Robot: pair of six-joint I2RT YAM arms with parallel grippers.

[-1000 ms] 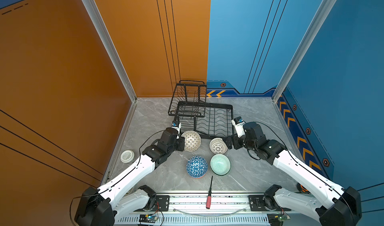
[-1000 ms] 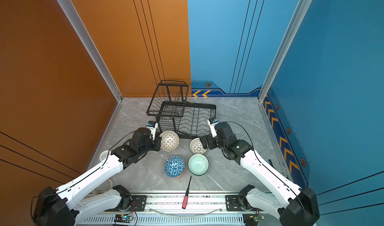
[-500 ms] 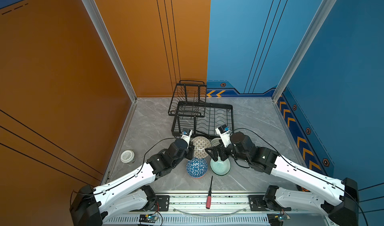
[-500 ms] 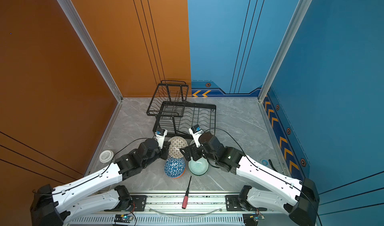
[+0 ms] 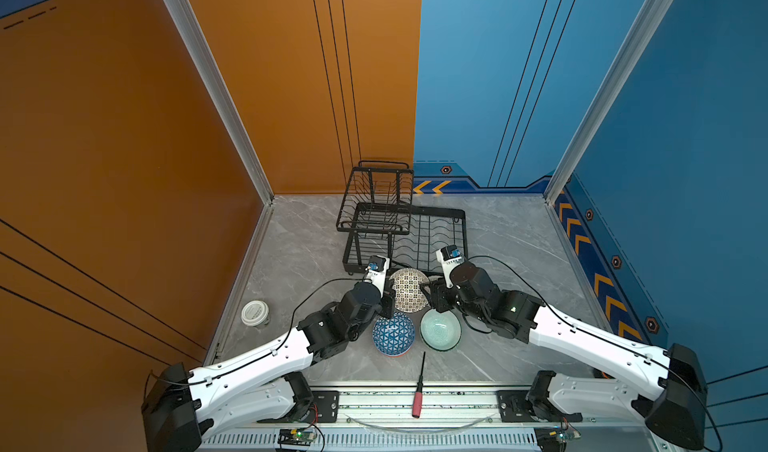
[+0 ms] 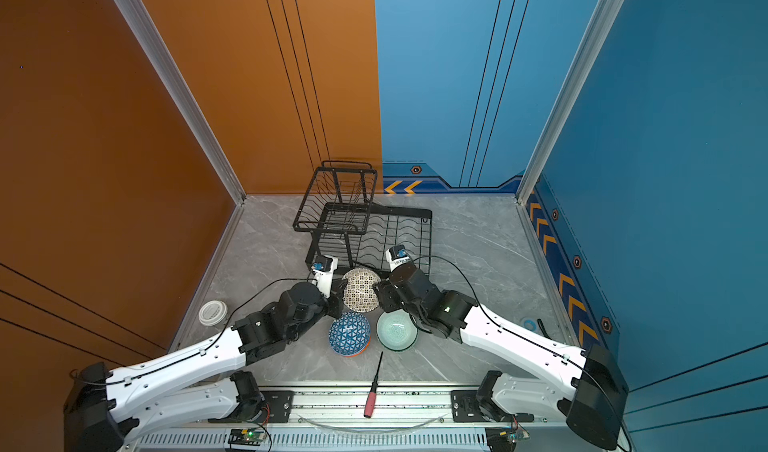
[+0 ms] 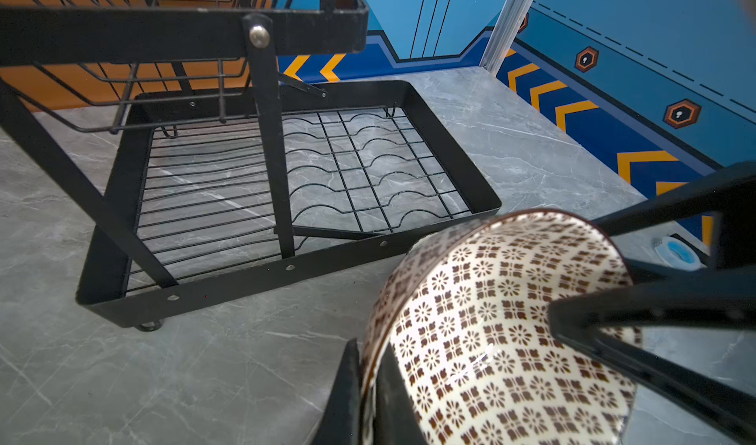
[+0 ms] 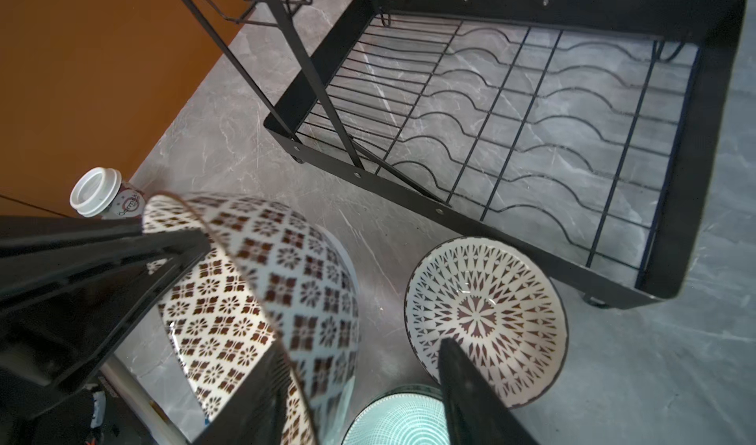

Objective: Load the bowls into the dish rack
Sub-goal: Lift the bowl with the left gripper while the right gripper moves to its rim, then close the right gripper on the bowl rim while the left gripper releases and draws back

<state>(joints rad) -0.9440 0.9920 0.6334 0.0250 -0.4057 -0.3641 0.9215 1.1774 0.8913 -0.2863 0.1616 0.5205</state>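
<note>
The cream dotted bowl (image 5: 409, 290) (image 6: 360, 290) hangs tilted on edge just in front of the dish rack (image 5: 432, 213) (image 6: 399, 211). My left gripper (image 5: 390, 300) (image 7: 368, 365) is shut on its rim. My right gripper (image 5: 430, 294) (image 8: 362, 344) stands open astride the opposite rim of the same bowl (image 8: 266, 279), one finger inside and one outside. On the table lie the blue-white triangle bowl (image 5: 393, 333), the mint bowl (image 5: 440, 330) (image 8: 401, 422) and the white lattice bowl (image 8: 487, 312). The rack (image 7: 450, 152) (image 8: 716, 136) holds nothing.
A red-handled screwdriver (image 5: 419, 385) (image 6: 372, 387) lies near the front rail. A white-lidded cup (image 5: 254, 313) (image 8: 96, 191) stands by the left wall. A blue tape roll (image 6: 528, 324) (image 7: 675, 252) lies near the right wall.
The left arm has carried the cream bowl up and to the right. The right gripper has swung over from beside the rack to the bowl's other rim, and its jaws have narrowed.
</note>
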